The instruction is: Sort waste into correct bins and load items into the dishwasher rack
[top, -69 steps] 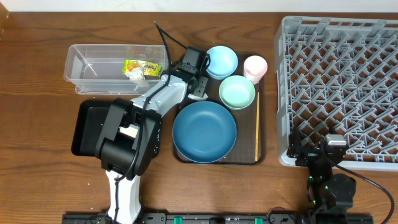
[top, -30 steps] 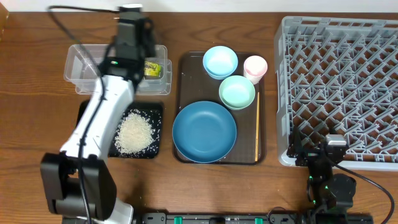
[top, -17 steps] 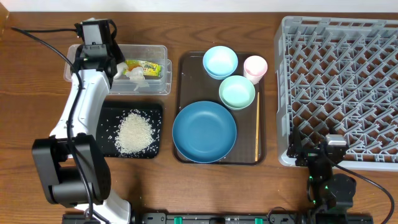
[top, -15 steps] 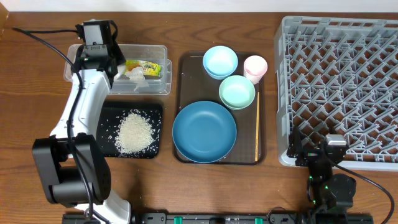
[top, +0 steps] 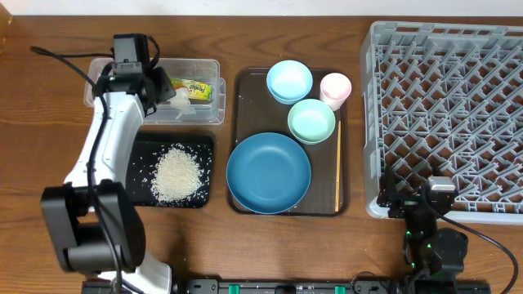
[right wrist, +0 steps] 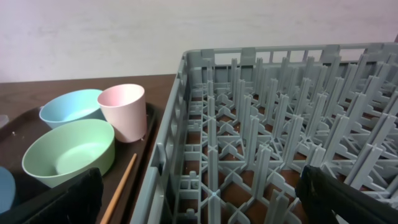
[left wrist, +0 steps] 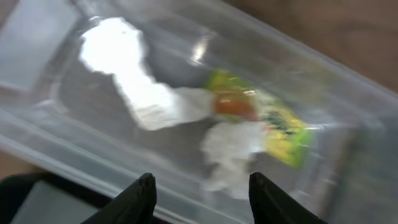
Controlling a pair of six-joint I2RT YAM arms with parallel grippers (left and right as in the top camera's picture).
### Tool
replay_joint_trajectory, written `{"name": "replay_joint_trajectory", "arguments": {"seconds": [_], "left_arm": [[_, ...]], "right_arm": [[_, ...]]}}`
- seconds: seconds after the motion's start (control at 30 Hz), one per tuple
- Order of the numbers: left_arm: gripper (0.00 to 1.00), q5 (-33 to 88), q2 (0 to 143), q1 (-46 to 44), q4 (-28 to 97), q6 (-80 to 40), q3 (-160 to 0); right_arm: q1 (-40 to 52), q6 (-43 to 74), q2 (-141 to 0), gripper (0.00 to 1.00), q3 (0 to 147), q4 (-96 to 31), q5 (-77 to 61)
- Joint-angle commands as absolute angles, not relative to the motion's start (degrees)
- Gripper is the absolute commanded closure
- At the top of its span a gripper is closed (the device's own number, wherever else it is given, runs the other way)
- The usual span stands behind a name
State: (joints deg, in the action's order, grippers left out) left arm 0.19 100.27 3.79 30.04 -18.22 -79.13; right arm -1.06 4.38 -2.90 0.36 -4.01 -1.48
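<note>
My left gripper (top: 149, 88) is open and empty above the clear tub (top: 214, 106). Its fingertips (left wrist: 202, 186) hover over the tub's near wall (left wrist: 62, 149). In the tub lie crumpled white tissue (top: 176, 98) (left wrist: 230, 146) and the yellow-green wrapper (top: 189, 86) (left wrist: 273, 121). The rice heap (top: 177, 174) sits on the black tray (top: 206, 147). The dark blue plate (top: 269, 172), light blue bowl (top: 289, 80), mint bowl (top: 310, 119), pink cup (top: 335, 86) and chopsticks (top: 338, 167) rest on the brown serving tray (top: 245, 90). My right gripper (top: 417, 196) (right wrist: 205, 205) is open at the grey rack's (top: 445, 114) front left corner.
The right wrist view shows the rack lattice (right wrist: 280, 124), the pink cup (right wrist: 122, 112), the mint bowl (right wrist: 68, 155), the light blue bowl (right wrist: 68, 106) and a chopstick (right wrist: 118, 186). The serving tray lies between the bins and the rack.
My left arm swung from over the black tray and serving tray to the clear tub, uncovering the rice. In the last half second it shifted slightly right. The right arm has not moved.
</note>
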Motion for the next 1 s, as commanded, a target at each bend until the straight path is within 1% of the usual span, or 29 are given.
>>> {"name": "replay_joint_trajectory", "arguments": {"seconds": [0.0,0.13,0.27,0.3,0.33,0.37,0.57,0.67,0.73,0.8,0.9,0.97], "left_arm": [[0.5,6.94,94.06,3.55,28.75,-18.74,-79.72],[0.49,9.21,87.81,3.4,30.22,-18.76,-79.72],[0.49,11.31,80.88,3.42,34.74,-18.74,-79.72],[0.33,10.98,79.24,3.44,36.12,-18.72,-79.72],[0.2,10.44,78.06,3.46,37.19,-18.72,-79.72],[0.18,9.28,76.9,3.46,38.35,-18.72,-79.72],[0.13,7.7,73.78,3.46,44.66,-18.7,-79.72],[0.11,0.08,73.84,4.19,44.23,-18.61,-79.72],[0.11,-4.58,73.84,6.24,43.7,-20.62,-79.72],[0.1,-7.9,73.87,9.78,43.72,-25.61,-79.72],[0.09,-8.19,74.06,16.14,44.8,-32.73,-79.72],[0.09,-8.21,74.13,19.11,46.13,-33.52,-79.72]], "right_arm": [[-1.69,5.08,-2.7,0.01,0.32,-4.23,-1.32],[-1.69,5.08,-2.7,0.01,0.32,-4.23,-1.3],[-1.69,5.08,-2.7,0.01,0.32,-4.23,-1.32],[-1.69,5.08,-2.7,0.01,0.32,-4.23,-1.32],[-1.69,5.08,-2.7,0.01,0.32,-4.23,-1.32],[-1.69,5.08,-2.7,0.01,0.32,-4.23,-1.32],[-1.69,5.08,-2.7,0.01,0.32,-4.23,-1.3],[-1.69,5.08,-2.7,0.01,0.32,-4.23,-1.32],[-1.69,5.08,-2.7,0.01,0.32,-4.23,-1.32],[-1.69,5.08,-2.7,0.01,0.32,-4.23,-1.3],[-1.69,5.08,-2.7,0.01,0.32,-4.23,-1.3],[-1.69,5.08,-2.7,0.01,0.32,-4.23,-1.3]]}}
